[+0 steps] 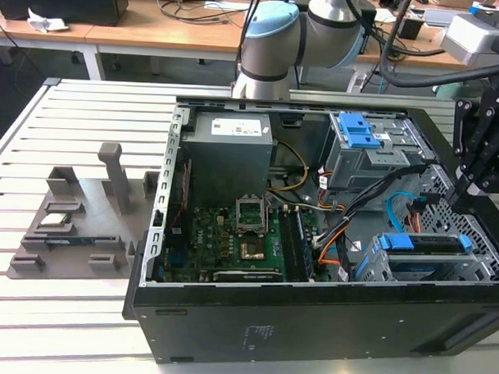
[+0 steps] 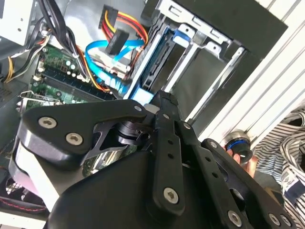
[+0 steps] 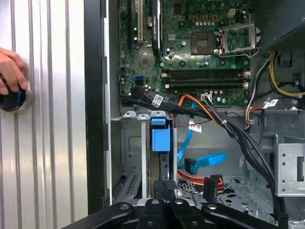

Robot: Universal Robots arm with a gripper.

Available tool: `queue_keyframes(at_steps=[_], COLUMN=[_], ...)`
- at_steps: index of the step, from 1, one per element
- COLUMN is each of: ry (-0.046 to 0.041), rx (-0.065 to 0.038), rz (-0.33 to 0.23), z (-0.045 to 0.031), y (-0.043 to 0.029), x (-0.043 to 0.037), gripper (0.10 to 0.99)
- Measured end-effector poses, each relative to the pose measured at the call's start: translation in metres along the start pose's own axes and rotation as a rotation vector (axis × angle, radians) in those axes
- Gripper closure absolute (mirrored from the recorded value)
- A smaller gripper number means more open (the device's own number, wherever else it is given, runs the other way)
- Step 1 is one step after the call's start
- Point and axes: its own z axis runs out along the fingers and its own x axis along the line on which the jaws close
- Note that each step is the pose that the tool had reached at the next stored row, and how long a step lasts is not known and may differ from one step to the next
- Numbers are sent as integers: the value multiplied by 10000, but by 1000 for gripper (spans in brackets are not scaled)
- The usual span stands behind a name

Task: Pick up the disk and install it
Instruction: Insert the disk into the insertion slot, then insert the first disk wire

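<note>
Disk (image 1: pixel 424 243): rigid, fairly dense, shock-sensitive drive in blue frame, seated in the case's drive cage (image 1: pixel 476 265); best held by frame edges; gripper (image 1: pixel 467 188) closed.

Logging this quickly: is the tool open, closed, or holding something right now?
Tool: closed; it is in the air, clear of the disk in the drive cage.

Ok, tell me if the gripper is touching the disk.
No. In the exterior view there is a gap between the gripper and the disk.
</note>
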Motion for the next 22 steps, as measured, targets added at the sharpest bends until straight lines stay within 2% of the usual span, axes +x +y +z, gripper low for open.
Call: queue_keyframes(at_steps=[4, 20, 21, 22], ry=[16, 17, 16, 17], rx=[-2, -2, -2, -2], rz=[-1, 0, 0, 0], z=[20, 23, 23, 24], y=[-85, -88, -88, -88], x=[-4, -3, -3, -3], gripper=[980, 973, 914, 792])
